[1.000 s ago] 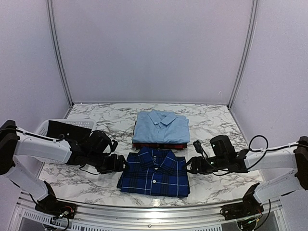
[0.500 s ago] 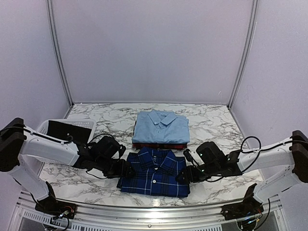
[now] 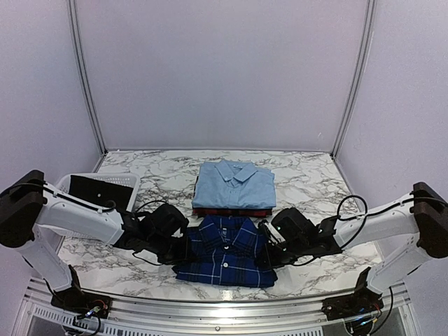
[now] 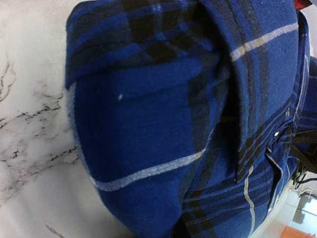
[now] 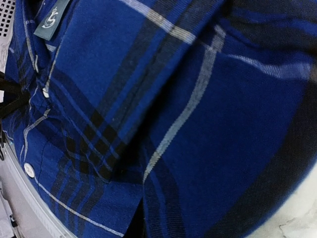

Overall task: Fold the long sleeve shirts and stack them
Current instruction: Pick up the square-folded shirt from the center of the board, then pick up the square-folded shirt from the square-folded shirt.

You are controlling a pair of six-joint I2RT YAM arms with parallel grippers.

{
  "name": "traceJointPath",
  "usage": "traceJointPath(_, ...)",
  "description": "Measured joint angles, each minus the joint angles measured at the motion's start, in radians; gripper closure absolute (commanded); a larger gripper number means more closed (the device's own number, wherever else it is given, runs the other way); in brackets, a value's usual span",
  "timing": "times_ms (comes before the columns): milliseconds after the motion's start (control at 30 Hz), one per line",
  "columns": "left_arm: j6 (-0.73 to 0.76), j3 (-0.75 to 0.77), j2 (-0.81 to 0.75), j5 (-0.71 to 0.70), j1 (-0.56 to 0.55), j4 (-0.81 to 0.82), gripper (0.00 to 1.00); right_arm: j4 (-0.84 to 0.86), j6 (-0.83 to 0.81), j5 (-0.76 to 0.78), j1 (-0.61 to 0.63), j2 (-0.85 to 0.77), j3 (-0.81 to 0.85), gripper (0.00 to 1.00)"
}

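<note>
The folded navy plaid shirt point(image 3: 224, 250) lies at the front middle of the marble table. My left gripper point(image 3: 183, 250) is pressed into its left edge and my right gripper point(image 3: 266, 253) into its right edge, both shut on the cloth. Bunched navy plaid point(image 4: 163, 124) fills the left wrist view, and navy plaid point(image 5: 173, 99) also fills the right wrist view, hiding the fingers in both. Behind it, the folded light blue shirt point(image 3: 234, 185) rests on the red-and-black plaid shirt point(image 3: 231, 211), of which only a thin front edge shows.
A white slotted basket point(image 3: 66, 183) stands at the left, holding something black point(image 3: 101, 190). Bare marble point(image 4: 29, 124) lies just left of the navy shirt. The table's metal front rail point(image 3: 224, 308) runs close below the shirt.
Both arms have moved inward from the sides onto the navy plaid shirt's left and right edges. Both grippers have gone from open to shut on the cloth.
</note>
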Motion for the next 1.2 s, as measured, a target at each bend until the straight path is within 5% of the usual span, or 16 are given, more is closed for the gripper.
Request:
traceJointPath(667, -0.017, 0.019, -0.076, -0.037, -0.071, -0.032, 1.00, -0.174, 0.034, 0.177, 0.085, -0.166, 0.023, 1.00)
traceJointPath(1200, 0.044, 0.141, -0.227, -0.115, -0.095, -0.119, 1.00, -0.369, 0.011, 0.303, 0.091, -0.288, 0.222, 1.00)
